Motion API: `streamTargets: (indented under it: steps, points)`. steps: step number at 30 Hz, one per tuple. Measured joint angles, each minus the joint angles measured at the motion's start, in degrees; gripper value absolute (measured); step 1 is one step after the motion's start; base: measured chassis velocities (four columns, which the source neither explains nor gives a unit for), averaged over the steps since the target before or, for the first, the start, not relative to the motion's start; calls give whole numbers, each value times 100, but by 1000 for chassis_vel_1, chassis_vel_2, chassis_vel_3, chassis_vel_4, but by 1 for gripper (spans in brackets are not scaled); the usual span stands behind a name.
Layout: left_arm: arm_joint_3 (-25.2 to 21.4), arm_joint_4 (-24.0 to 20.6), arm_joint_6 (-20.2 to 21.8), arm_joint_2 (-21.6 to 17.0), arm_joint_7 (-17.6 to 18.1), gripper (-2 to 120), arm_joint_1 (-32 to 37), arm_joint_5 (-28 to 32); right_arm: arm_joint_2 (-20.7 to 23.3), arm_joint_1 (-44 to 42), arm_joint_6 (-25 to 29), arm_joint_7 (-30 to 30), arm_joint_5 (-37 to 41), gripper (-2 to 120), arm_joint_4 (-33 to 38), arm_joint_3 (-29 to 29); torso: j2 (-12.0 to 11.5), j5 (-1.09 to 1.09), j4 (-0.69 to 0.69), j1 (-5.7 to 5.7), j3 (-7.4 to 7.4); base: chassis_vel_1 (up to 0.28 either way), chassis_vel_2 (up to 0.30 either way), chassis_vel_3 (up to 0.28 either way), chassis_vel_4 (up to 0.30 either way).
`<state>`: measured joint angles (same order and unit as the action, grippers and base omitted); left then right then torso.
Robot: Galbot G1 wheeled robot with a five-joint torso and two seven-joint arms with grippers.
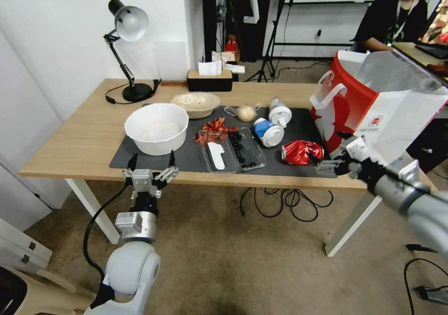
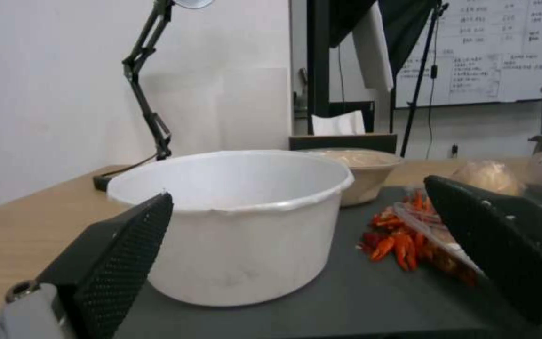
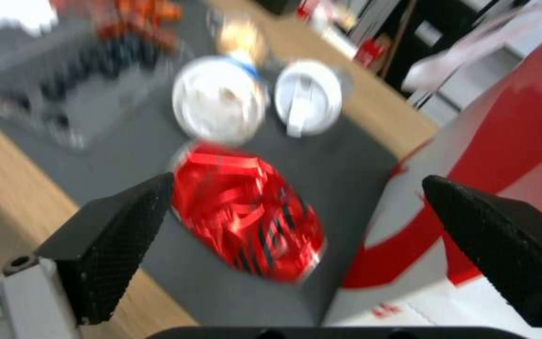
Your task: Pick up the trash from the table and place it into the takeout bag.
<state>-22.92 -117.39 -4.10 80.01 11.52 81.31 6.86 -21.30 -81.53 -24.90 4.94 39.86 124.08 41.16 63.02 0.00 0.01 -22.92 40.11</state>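
Trash sits scattered on the dark grey mat [image 1: 186, 158], my landmark on the table [image 1: 79, 142]. My right gripper [image 1: 337, 155] hangs at the mat's right end with its fingers spread wide and empty, just beside the crushed red can [image 1: 302, 152], which lies on the mat between that gripper and the blue-and-white cup [image 1: 269, 132]. Standing at the mat's right edge is the takeout bag [image 1: 373, 114]. My left gripper [image 1: 151, 165] hovers at the mat's near left edge, fingers wide apart and holding nothing, facing the large white bowl [image 2: 240, 221].
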Motion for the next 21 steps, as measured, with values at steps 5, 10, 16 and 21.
streamTargets:
  steps: [5,10,16,21]
  points:
    - [131,114,5,4,-1,100,-180,77,552,22,-58,414,123,100,-358,35,2,0,-2,0,0,0,0,0,0]
    - [189,167,-1,15,-3,100,-210,91,745,88,-73,744,212,100,-687,-97,1,2,-1,0,0,0,0,0,0]
    - [203,163,-17,107,-3,100,-172,70,944,162,215,959,541,100,-1002,-127,2,1,-1,0,0,0,0,0,0]
    - [211,147,-17,138,-5,100,-152,16,895,213,326,897,789,100,-969,-205,2,-1,-1,0,-1,0,0,0,0]
